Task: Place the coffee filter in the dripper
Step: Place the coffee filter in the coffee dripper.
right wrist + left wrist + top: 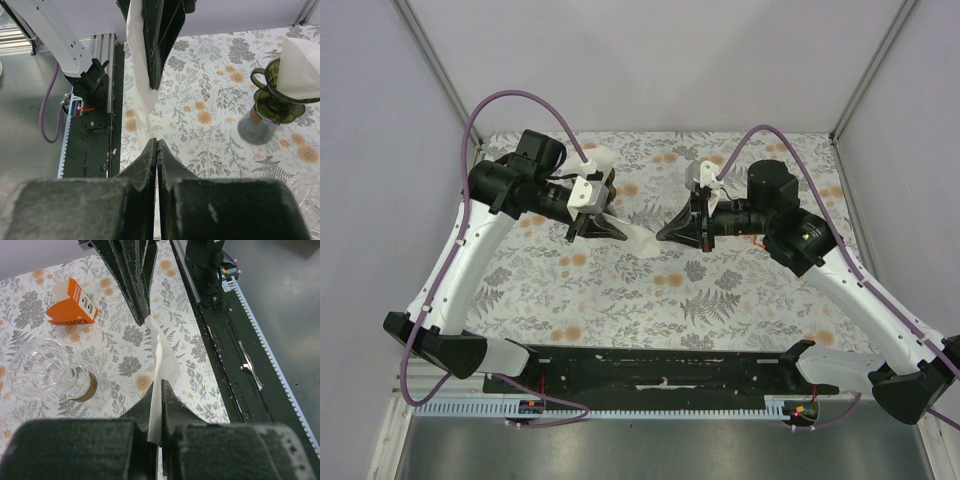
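The white paper coffee filter (161,360) hangs in the air between my two grippers, above the flowered table cloth. My left gripper (161,383) is shut on one end of it, with paper showing between the fingertips. My right gripper (156,142) faces it tip to tip and is shut, and the filter's (138,75) far edge runs right into its fingertips. From above, the left gripper (620,233) and right gripper (662,236) meet at the filter (642,240) at mid-table. An empty clear glass dripper (42,371) on a brown base stands to one side.
An orange carton (72,310) lies beyond the glass dripper. A dark green dripper (272,97) on a grey base holds another white filter (300,67). The black mounting rail (660,375) runs along the near edge. Grey walls close in the back and sides.
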Tool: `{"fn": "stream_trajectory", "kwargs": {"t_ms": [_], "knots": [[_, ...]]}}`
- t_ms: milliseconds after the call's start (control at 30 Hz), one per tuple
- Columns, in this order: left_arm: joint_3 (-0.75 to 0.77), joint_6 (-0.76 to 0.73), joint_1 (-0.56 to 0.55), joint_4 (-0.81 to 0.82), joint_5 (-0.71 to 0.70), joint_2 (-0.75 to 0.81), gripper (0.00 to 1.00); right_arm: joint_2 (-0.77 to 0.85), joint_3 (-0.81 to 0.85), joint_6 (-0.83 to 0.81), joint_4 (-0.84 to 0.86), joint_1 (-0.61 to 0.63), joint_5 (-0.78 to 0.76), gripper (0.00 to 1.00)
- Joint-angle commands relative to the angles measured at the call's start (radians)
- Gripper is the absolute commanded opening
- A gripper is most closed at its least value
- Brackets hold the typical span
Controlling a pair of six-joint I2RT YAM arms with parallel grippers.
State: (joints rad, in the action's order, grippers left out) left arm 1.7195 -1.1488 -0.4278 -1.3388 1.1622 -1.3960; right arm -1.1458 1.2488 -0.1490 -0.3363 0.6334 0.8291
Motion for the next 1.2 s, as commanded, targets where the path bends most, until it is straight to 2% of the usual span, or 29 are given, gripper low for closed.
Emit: {"fn": "stream_trajectory", "kwargs": {"t_ms": [0, 567, 933, 1167], "knots": [[0.029, 0.020, -0.003, -0.152, 0.042, 0.006, 0.02, -0.005, 0.018, 0.009, 0.037, 0.011, 0.019, 0.06], [0.029, 0.017, -0.003, -0.154, 0.034, 0.003, 0.02, -0.022, 0.021, -0.001, 0.026, 0.057, 0.088, 0.32], [0.028, 0.017, -0.005, -0.152, 0.033, 0.003, 0.02, -0.055, 0.034, 0.006, 0.022, 0.112, -0.025, 0.25], [0.026, 0.015, -0.003, -0.155, 0.033, 0.002, 0.02, -0.046, 0.014, 0.072, 0.097, 0.120, -0.085, 0.29]]}}
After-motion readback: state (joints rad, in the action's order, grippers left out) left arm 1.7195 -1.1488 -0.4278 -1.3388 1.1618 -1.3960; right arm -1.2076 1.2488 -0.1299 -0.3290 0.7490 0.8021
